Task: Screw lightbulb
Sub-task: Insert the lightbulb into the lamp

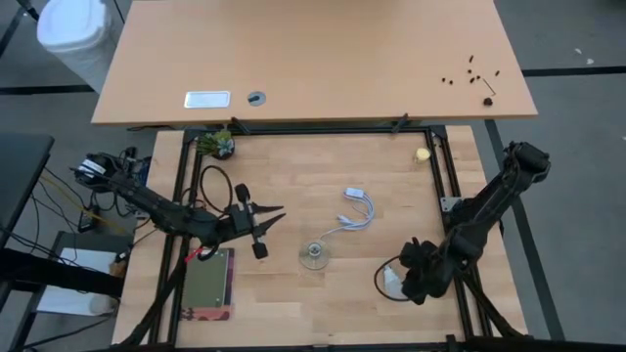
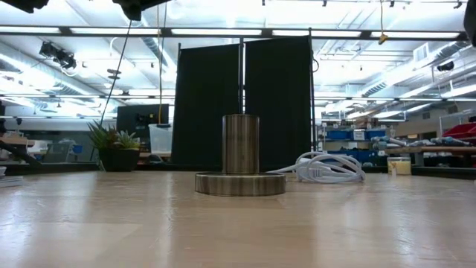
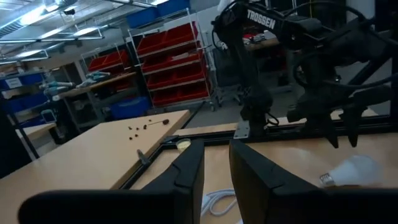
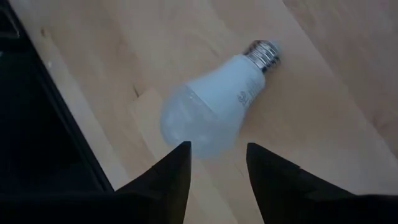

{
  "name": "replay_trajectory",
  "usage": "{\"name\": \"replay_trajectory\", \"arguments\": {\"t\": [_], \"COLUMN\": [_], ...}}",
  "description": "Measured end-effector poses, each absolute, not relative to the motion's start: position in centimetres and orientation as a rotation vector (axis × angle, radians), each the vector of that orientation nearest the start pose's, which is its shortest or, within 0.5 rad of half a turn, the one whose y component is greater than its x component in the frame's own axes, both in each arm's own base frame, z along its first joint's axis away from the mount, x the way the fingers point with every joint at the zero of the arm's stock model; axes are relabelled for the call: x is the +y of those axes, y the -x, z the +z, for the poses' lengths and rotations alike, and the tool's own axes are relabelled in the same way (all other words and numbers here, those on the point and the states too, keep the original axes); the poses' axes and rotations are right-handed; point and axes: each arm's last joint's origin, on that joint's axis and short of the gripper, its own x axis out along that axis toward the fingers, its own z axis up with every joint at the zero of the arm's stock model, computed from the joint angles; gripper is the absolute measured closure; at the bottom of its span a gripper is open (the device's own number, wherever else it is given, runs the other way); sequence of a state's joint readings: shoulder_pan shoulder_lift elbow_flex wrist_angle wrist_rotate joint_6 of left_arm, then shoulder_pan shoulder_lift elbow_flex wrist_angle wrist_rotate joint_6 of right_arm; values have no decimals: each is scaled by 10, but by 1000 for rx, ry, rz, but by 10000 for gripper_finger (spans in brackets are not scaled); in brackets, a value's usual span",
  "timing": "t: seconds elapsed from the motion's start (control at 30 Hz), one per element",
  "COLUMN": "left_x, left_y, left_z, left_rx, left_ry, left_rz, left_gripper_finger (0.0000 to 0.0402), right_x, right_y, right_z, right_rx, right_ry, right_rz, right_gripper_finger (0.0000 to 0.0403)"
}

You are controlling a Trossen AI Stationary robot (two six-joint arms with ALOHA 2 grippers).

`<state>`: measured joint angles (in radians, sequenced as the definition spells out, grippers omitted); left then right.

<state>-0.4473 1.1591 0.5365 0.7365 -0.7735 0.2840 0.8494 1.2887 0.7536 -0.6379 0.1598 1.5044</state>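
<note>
The white frosted lightbulb [image 4: 208, 112] lies on its side on the wooden table, with its grey screw base [image 4: 264, 55] pointing away from my right gripper. In the high view the bulb [image 1: 392, 283] is near the table's right front. My right gripper [image 4: 217, 148] hovers open just above the globe end, touching nothing. My left gripper [image 1: 266, 227] is open and empty, held above the table left of the socket base [image 1: 314, 256]. The socket base is a round metal disc with an upright cylinder [image 2: 240, 160]. The bulb also shows in the left wrist view [image 3: 354, 171].
A coiled white cord [image 1: 357, 210] lies behind the socket base and also shows in the low view [image 2: 327, 167]. A small potted plant [image 1: 217, 145] stands at the far left. A small yellowish jar [image 1: 423, 154] sits at the far right. A green board [image 1: 207, 284] lies at the near left.
</note>
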Motion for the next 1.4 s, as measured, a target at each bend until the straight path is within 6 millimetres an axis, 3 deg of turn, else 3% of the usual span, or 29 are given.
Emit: {"name": "replay_trajectory", "arguments": {"t": [0.2, 0.53, 0.8, 0.97, 1.4], "left_x": [-83, -83, -86, -88, -79], "left_y": [-221, -222, -226, -229, -236], "left_z": [261, 255, 253, 258, 256], "left_rx": [-42, 5, 123, 209, 249], "left_ry": [-208, -194, -218, -203, -67], "left_rz": [370, 369, 329, 257, 33], "left_gripper_finger": [320, 320, 320, 320, 320], "right_x": [172, 206, 244, 257, 252], "right_y": [-158, -188, -216, -222, -214], "right_z": [193, 222, 217, 210, 176], "right_rx": [1186, 1122, 1177, 1197, 1323], "right_ry": [-835, -780, -797, -851, -826], "right_rz": [-363, -378, -406, -450, -686], "right_gripper_finger": [238, 238, 238, 239, 239]}}
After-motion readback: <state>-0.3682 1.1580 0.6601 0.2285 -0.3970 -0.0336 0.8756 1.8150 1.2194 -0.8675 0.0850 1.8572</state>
